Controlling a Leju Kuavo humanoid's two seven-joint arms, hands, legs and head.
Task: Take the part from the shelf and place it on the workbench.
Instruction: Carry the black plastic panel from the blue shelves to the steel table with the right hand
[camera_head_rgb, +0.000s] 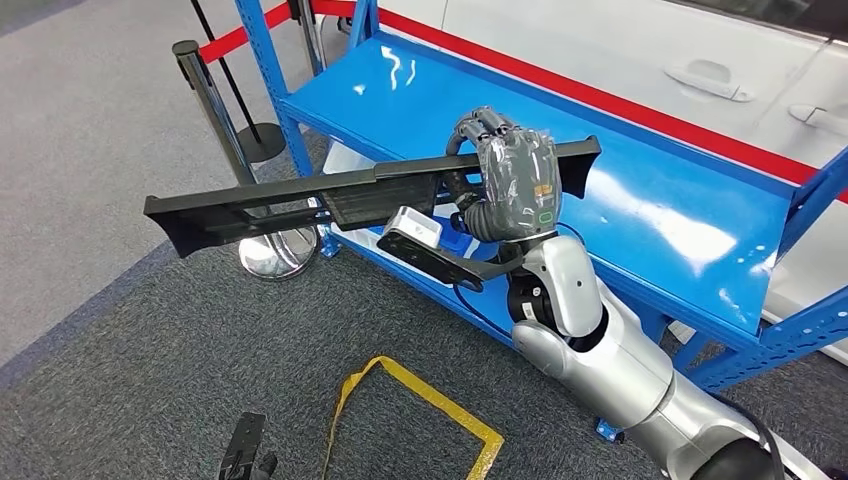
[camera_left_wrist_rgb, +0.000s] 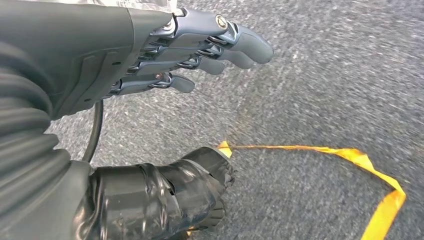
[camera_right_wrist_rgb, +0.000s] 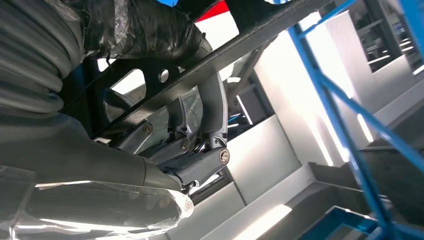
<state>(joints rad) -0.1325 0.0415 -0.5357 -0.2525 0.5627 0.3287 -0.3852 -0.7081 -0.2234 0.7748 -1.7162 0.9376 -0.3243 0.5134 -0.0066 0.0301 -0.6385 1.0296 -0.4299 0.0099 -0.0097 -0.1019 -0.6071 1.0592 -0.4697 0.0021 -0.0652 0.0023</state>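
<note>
My right hand (camera_head_rgb: 515, 185) grips the part (camera_head_rgb: 300, 205), a long, flat black plastic panel, with the fingers (camera_head_rgb: 487, 124) curled over its far edge and the back of the hand wrapped in clear film facing up toward my head. In the right wrist view the same hand (camera_right_wrist_rgb: 197, 150) shows its fingers (camera_right_wrist_rgb: 215, 107) hooked around the panel's dark bar (camera_right_wrist_rgb: 235, 47), which crosses the picture on a slant. The part is held in the air, roughly level, over the front edge of the blue shelf (camera_head_rgb: 640, 215); most of its length reaches out to my left, past the shelf and over the grey carpet (camera_head_rgb: 150, 380). Whether its short right end touches the shelf board, I cannot tell.

My left hand (camera_left_wrist_rgb: 200, 47) hangs low with its fingers (camera_left_wrist_rgb: 240, 42) held straight and close together and the thumb (camera_left_wrist_rgb: 200, 175) apart from them; it holds nothing. Beneath it lies the carpet with a strip of yellow tape (camera_left_wrist_rgb: 360, 165), which in the head view forms an open outline on the floor (camera_head_rgb: 420, 405) just in front of me.

Beyond the part, a chrome barrier post (camera_head_rgb: 215, 110) stands on its round base (camera_head_rgb: 277, 252) at the shelf's left corner. A red band (camera_head_rgb: 640, 108) runs along the shelf's far edge, and behind it is a white car body with door handles (camera_head_rgb: 710, 78).
</note>
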